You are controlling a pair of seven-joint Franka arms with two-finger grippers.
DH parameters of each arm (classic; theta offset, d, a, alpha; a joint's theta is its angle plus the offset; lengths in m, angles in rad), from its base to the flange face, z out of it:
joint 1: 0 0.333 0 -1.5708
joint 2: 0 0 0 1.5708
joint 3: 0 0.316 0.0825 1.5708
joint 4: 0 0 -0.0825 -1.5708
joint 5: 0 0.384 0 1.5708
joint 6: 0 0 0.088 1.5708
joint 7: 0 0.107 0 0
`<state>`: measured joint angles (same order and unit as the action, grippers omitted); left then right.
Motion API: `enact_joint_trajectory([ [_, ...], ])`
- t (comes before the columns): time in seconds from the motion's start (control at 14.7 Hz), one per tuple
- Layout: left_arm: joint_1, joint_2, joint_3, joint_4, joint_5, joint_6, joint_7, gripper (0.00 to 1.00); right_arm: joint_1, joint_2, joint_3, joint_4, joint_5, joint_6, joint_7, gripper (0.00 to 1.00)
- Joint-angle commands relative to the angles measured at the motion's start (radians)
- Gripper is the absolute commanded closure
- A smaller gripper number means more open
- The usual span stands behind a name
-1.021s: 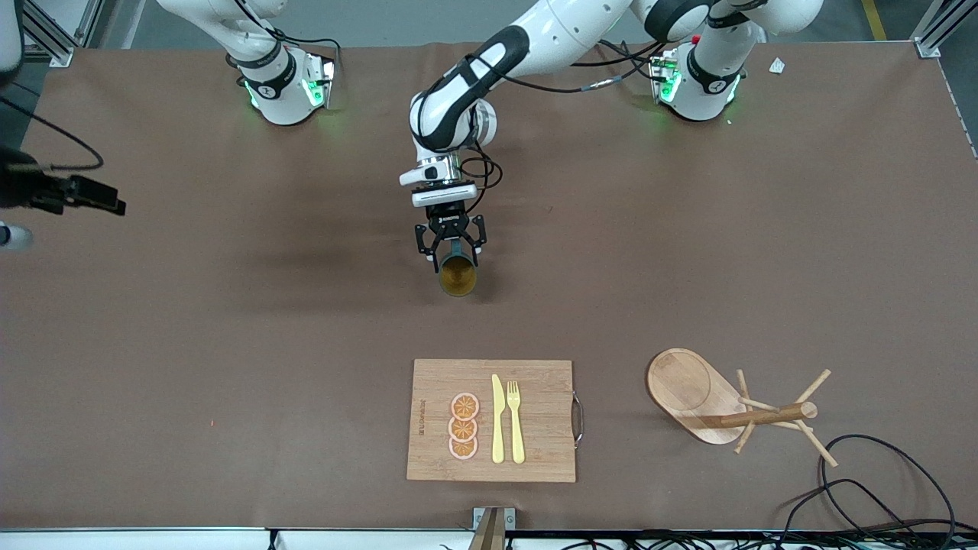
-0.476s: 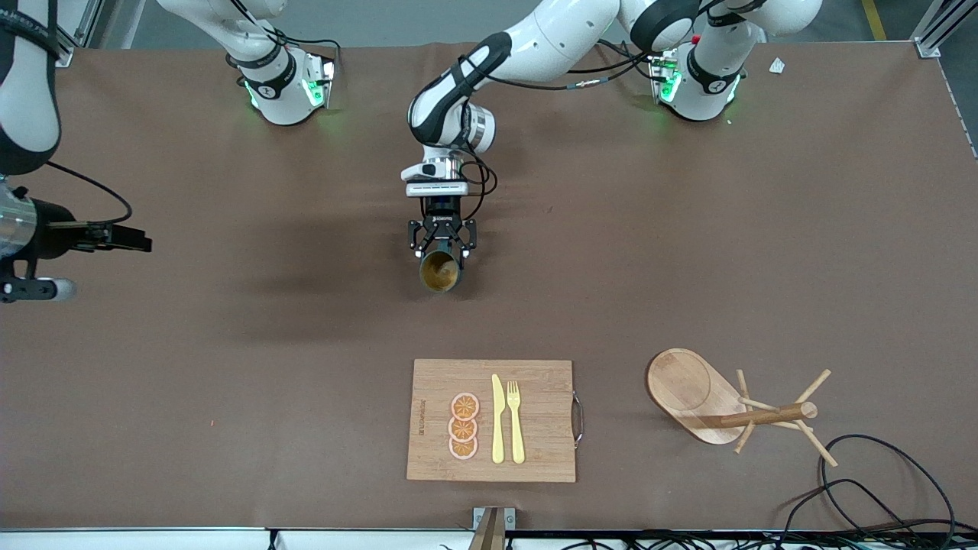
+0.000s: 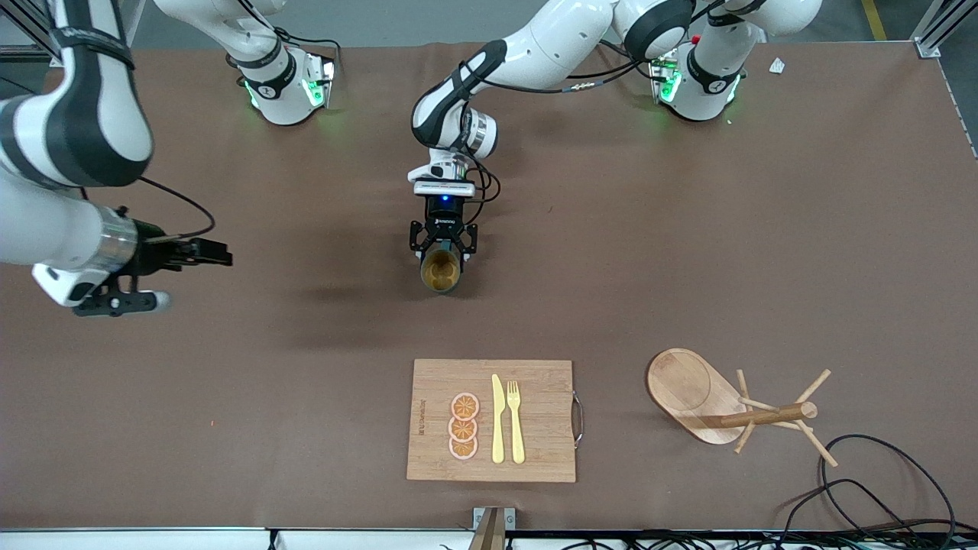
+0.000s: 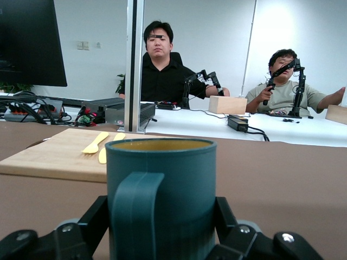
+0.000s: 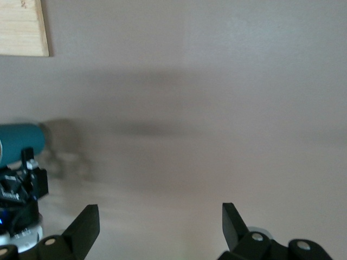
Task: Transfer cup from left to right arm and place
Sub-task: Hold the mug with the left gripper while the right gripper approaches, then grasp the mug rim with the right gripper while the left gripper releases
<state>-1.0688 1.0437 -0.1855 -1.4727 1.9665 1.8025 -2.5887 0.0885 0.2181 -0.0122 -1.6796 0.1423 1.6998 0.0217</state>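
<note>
The cup [image 3: 441, 271] is dark teal with a mustard-brown inside. It is held upright over the middle of the table, mouth turned toward the front camera. My left gripper [image 3: 442, 246] is shut on its body. In the left wrist view its fingers [image 4: 225, 215] press both sides of the cup [image 4: 162, 189], and the handle faces the camera. My right gripper [image 3: 218, 253] hovers over the table toward the right arm's end, open and empty, pointing nearly straight down. The right wrist view shows its open gripper [image 5: 160, 212] with the cup [image 5: 21, 142] well off to one side.
A wooden cutting board [image 3: 535, 382] lies near the front edge, carrying orange slices [image 3: 464, 426], a yellow knife [image 3: 497, 420] and a fork [image 3: 516, 420]. A wooden peg rack [image 3: 733, 401] lies tipped over toward the left arm's end. Black cables [image 3: 879, 473] lie coiled beside it.
My right arm has swung in from the table's end toward the cup. The left gripper carried the cup slightly toward the right arm's end and steadied.
</note>
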Motion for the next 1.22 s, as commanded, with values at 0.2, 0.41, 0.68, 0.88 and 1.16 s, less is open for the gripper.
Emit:
enact_joint_trajectory([
  [0.2,-0.016,0.033,0.005,-0.015,0.008,-0.043,-0.021,0.12,0.134,-0.019,-0.003,-0.124,0.017,0.151,0.216,0.0],
  [0.41,-0.022,0.029,-0.011,-0.026,0.0,-0.045,-0.019,0.0,0.229,-0.019,-0.003,-0.187,0.016,0.265,0.36,0.0],
  [0.68,-0.025,-0.031,-0.135,-0.02,-0.267,-0.049,-0.014,0.0,0.339,0.012,-0.005,-0.21,0.016,0.382,0.529,0.0],
  [0.88,-0.056,-0.067,-0.161,-0.028,-0.405,-0.119,-0.002,0.0,0.419,0.059,-0.005,-0.212,0.016,0.463,0.615,0.0],
  [1.16,-0.054,-0.076,-0.233,-0.028,-0.503,-0.228,-0.002,0.0,0.51,0.125,-0.005,-0.223,0.016,0.575,0.633,0.0],
])
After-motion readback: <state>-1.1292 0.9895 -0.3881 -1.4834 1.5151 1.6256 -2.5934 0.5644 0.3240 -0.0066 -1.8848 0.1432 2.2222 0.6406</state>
